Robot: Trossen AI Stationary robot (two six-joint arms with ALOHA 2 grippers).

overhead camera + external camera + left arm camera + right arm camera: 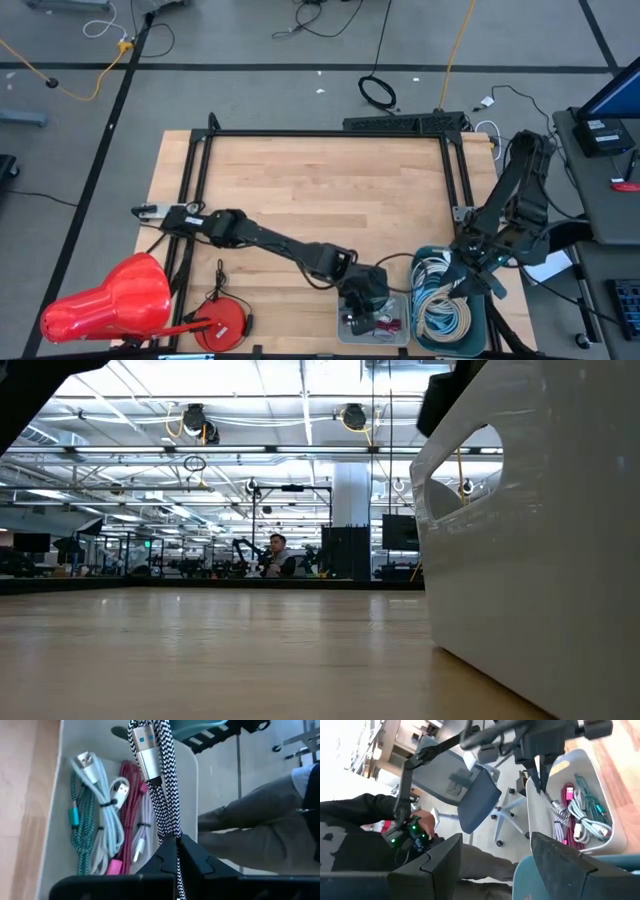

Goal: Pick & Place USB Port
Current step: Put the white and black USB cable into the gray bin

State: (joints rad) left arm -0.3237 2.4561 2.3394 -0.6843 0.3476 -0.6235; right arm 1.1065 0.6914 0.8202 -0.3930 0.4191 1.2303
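My left gripper is shut on a black-and-white braided USB cable that ends in a silver plug with a blue insert. It hangs over the small white bin near the table's near edge. Teal, white and magenta cables lie in that bin. My right gripper is open and touches nothing. It waits above the teal bin on the right. From there it looks across at the left gripper. My left gripper pinches the braided cable between its two fingers a short way back from the plug, with several strands together. The fingers point down from above. The plug end sticks up above them over the bin; whether it touches the cables there, I cannot tell.
The teal bin holds coiled light cables. A red object and a red round reel sit at the near left corner. A black frame borders the table. A seated person and an office chair are beyond the near edge.
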